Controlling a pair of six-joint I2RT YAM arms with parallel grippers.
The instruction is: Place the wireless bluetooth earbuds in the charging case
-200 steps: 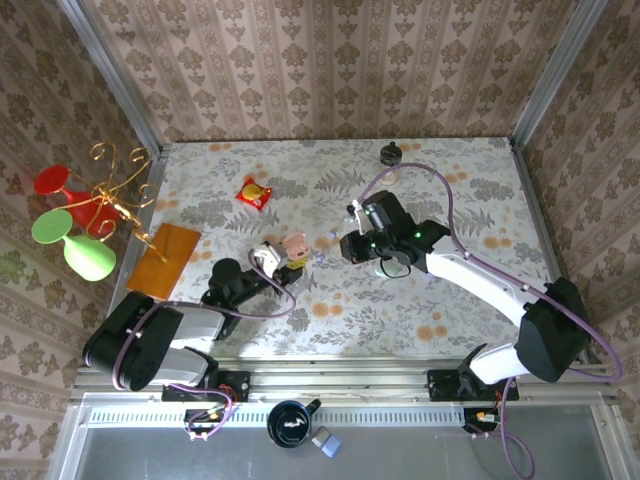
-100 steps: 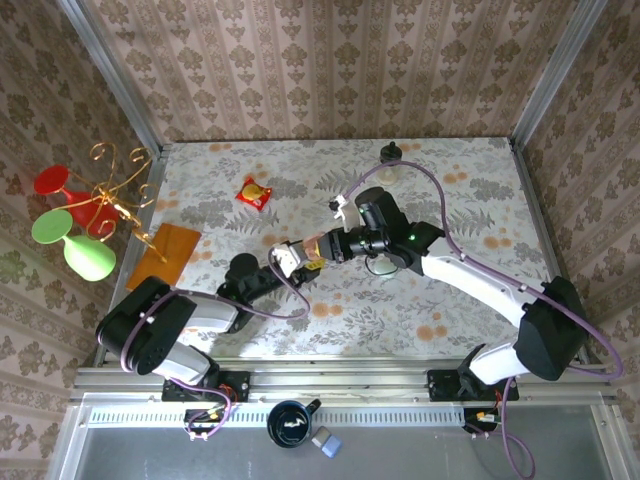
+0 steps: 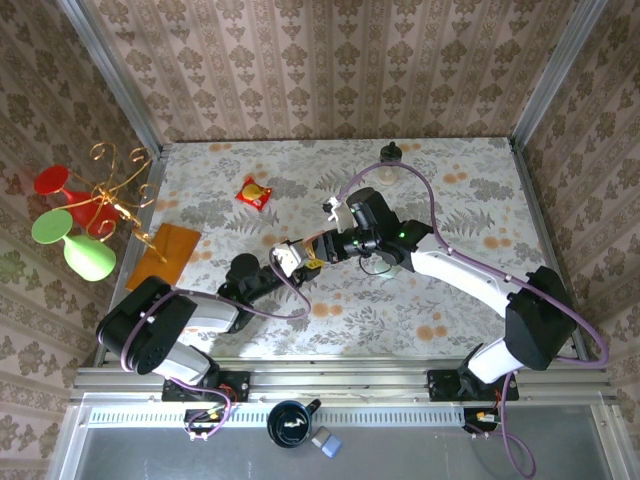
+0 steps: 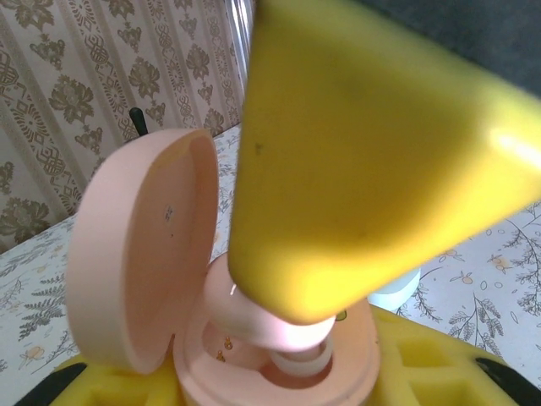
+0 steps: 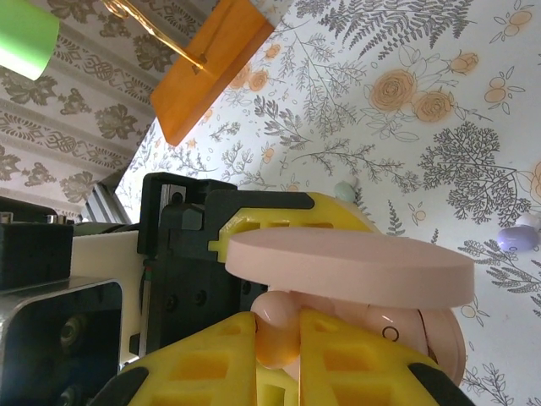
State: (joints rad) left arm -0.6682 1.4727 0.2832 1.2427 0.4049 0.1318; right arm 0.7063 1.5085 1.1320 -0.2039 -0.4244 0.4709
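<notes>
Your station reads as a robot lab cell dressed like a home: aluminium frame posts (image 3: 112,75) hold wallpaper panels (image 3: 330,70) around a floral tabletop (image 3: 460,200), with a slotted mounting rail (image 3: 340,378) along its near edge.

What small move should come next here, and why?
Probably ease the right pincer slightly down: it grips the small pink plastic earbud right at a well of the open pink pebble-shaped case, which the left pincer holds.

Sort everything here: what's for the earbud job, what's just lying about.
Job: open pink charging case in left gripper; pink earbud in right gripper; loose lilac earbud.
Lying about: red snack packet, orange board, gold rack of goblets, black knob, mug.
</notes>
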